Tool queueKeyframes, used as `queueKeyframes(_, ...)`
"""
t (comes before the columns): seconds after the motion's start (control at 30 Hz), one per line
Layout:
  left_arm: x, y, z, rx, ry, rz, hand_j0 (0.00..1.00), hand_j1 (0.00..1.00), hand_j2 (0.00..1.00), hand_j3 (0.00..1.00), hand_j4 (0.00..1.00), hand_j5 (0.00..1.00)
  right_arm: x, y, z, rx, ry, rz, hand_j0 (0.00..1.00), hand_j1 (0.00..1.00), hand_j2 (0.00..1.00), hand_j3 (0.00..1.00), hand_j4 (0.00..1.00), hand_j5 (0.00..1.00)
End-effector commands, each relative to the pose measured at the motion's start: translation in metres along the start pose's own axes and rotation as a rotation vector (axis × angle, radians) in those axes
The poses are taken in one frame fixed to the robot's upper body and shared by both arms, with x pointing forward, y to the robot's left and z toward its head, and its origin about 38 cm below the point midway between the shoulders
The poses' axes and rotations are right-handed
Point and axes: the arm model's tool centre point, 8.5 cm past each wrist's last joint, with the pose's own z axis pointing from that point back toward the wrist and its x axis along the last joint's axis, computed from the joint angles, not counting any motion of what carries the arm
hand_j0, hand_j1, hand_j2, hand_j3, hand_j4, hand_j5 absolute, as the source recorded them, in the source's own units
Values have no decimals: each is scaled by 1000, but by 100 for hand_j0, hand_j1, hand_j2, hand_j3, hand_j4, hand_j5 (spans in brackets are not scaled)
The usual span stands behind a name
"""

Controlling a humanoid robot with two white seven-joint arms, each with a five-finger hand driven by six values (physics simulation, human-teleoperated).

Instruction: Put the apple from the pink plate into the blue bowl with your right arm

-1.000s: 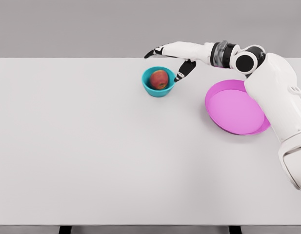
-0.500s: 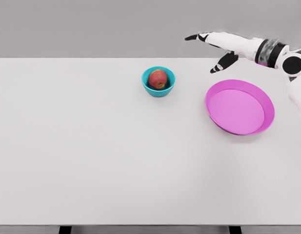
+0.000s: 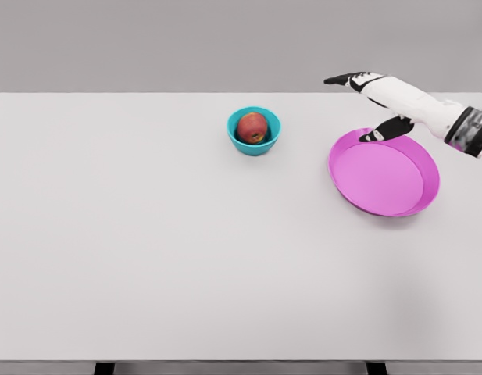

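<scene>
Pulled back rightward from blue bowl to above pink plate: right hand, fingers spread, empty. Apple inside bowl; likely firm, smooth, roundly graspable.

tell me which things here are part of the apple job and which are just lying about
Part of the job:
- apple, sitting in the blue bowl
- pink plate, nothing on it
- right hand, fingers spread, holding nothing, above the plate's far rim

Just lying about:
- nothing loose; only the white table that carries everything
</scene>
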Motion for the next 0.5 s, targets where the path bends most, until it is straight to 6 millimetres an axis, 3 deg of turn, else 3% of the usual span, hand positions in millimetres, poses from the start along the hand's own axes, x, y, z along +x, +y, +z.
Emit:
queueKeyframes(0.0, 0, 0, 0, 0, 0, 0, 100, 100, 100, 100, 100, 100, 13, -25, 8, -52, -32, 51, 100, 100, 100, 100, 100, 100)
queueKeyframes(0.13, 0, 0, 0, 0, 1, 1, 100, 100, 100, 100, 100, 100, 11, -26, 37, -61, -5, 71, 100, 100, 100, 100, 100, 100)
queueKeyframes(0.3, 1, 0, 0, -1, -4, 4, 100, 100, 100, 100, 100, 100, 8, -12, 52, -55, 15, 51, 100, 100, 100, 100, 100, 100)
queueKeyframes(0.47, 0, 0, 0, -2, 0, -3, 100, 100, 100, 100, 100, 100, 11, -13, 55, -62, 9, 58, 100, 100, 100, 100, 100, 100)
